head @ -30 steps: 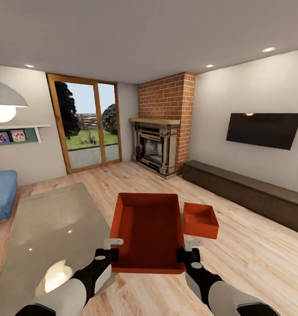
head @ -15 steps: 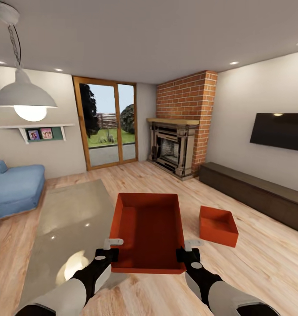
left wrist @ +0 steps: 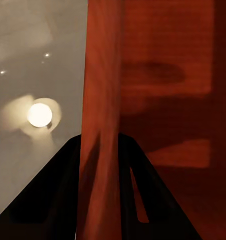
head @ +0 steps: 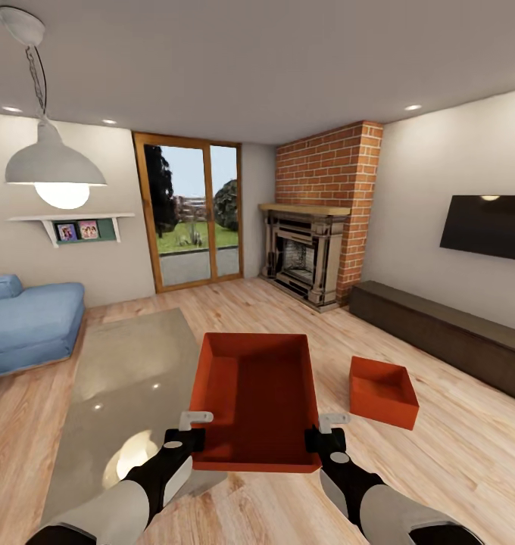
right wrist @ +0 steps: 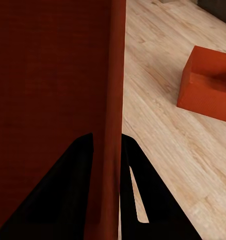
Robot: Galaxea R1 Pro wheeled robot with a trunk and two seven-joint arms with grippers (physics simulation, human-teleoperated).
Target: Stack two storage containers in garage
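In the living room, a two-armed robot holds one orange-red storage container (head: 254, 401) level in front of its trunk, the left hand (head: 188, 428) pinched shut on the bin's left wall (left wrist: 100, 125) and the right hand (head: 326, 429) pinched shut on its right wall (right wrist: 113, 120), each thin wall squeezed between dark fingers. The second container (head: 382, 391) sits on the light wood floor (head: 454, 454) to the right, near the long dark surface (head: 439, 337) under the wall TV (head: 486, 227). The grip is on edges alone, so the likely trouble is the bin tilting or sliding out if one arm lags the other during the drive to the garage. A glossy rug (head: 121, 393) lies to the left, and a brick fireplace (head: 318, 219) stands far across the room; a wide turn could clip the bin on the floor.
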